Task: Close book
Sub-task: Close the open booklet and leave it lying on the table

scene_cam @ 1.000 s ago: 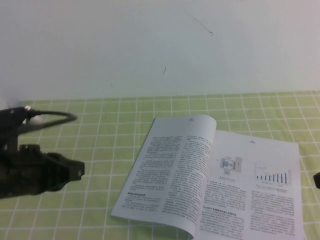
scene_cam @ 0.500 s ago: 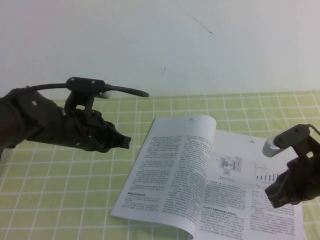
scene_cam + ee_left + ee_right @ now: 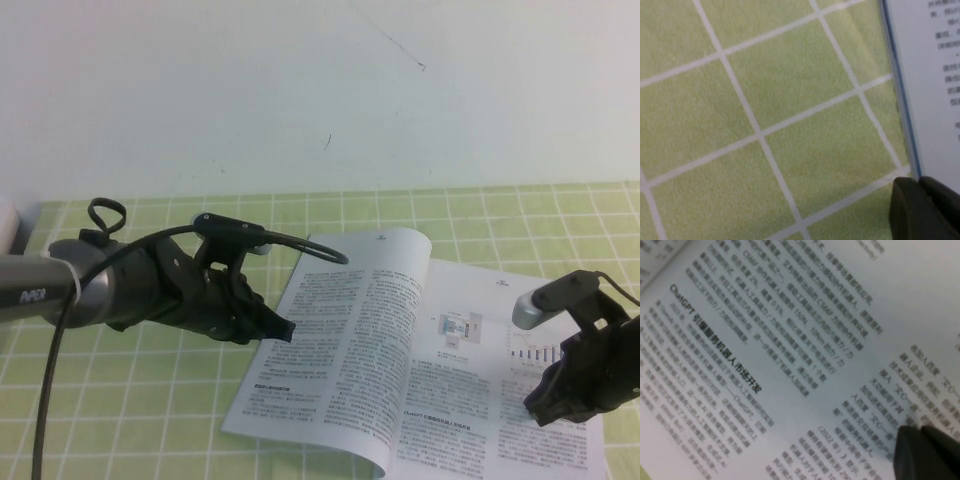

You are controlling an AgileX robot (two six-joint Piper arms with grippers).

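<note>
Ground has been gained by both arms within the last second. The left gripper (image 3: 283,328), earlier held well to the left of the book (image 3: 400,350), has been brought right up to the book's left page edge. The right gripper (image 3: 545,408), at first barely in view, has been lowered over the outer part of the book's right page. Both pairs of jaws are seen pressed together, with nothing held. The book has not been shifted; it lies open, its left page bowed upward. A lift of that left page from under its edge is judged to be the coming step. Beneath the book a green cloth (image 3: 150,400) ruled in white squares is spread. Behind the book a plain white wall (image 3: 300,90) with faint marks is seen.
</note>
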